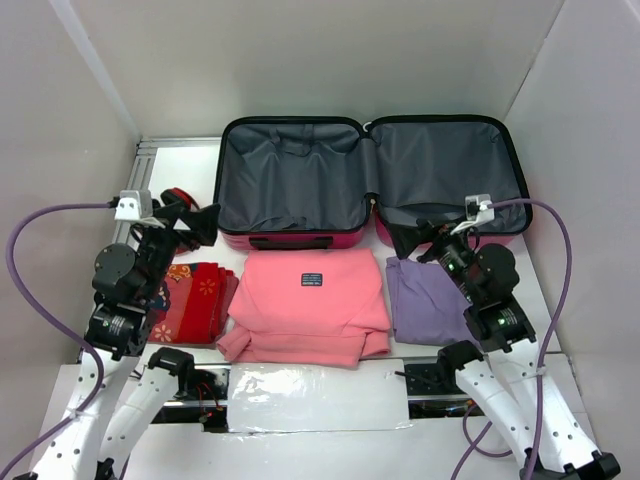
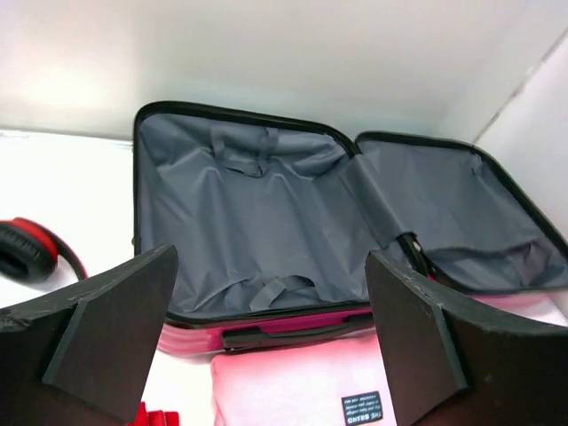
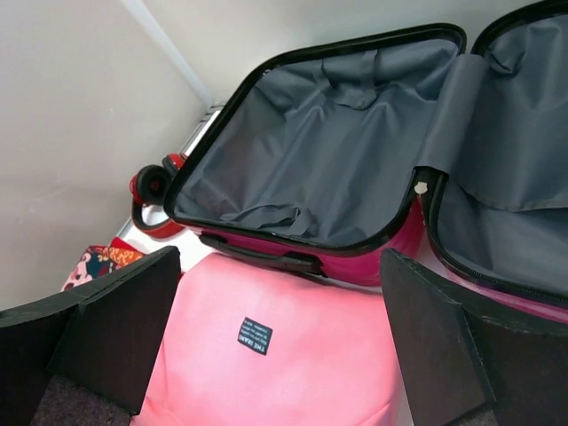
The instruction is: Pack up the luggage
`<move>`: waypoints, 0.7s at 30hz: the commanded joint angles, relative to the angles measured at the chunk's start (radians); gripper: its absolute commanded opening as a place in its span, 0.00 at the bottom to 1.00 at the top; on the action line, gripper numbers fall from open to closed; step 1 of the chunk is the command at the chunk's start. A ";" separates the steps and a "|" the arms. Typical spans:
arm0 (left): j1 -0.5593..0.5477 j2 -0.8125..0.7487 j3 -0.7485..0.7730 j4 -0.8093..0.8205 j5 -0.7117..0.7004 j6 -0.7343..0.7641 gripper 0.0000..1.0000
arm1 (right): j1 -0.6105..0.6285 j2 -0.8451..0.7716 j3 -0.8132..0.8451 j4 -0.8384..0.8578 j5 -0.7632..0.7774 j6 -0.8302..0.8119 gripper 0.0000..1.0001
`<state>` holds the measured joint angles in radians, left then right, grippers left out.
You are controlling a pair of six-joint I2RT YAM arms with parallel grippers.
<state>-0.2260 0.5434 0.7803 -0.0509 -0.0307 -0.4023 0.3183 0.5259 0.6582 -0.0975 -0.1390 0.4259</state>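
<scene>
The luggage lies open at the back of the table, both grey-lined halves empty; it also shows in the left wrist view and the right wrist view. A folded pink garment lies in front of it. A folded red patterned cloth lies to the left and a folded purple cloth to the right. My left gripper is open and empty above the red cloth's far edge. My right gripper is open and empty above the purple cloth's far edge.
Red-and-black headphones lie at the left of the luggage, behind the left gripper. White walls close in the table at the left, back and right. The arm bases stand at the near edge.
</scene>
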 commanded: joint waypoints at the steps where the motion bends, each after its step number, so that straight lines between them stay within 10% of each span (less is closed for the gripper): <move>1: -0.004 -0.046 -0.021 0.046 -0.081 -0.055 1.00 | 0.008 -0.010 -0.037 -0.001 0.016 0.008 1.00; 8: -0.004 -0.024 0.062 -0.263 -0.195 -0.173 1.00 | 0.008 -0.009 -0.100 -0.037 -0.037 0.008 1.00; 21: -0.004 0.142 -0.163 -0.202 0.396 -0.271 1.00 | 0.008 0.062 -0.253 0.032 -0.067 0.076 1.00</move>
<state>-0.2260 0.6914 0.6819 -0.3588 0.1841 -0.5911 0.3187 0.6098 0.3916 -0.1139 -0.2226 0.4934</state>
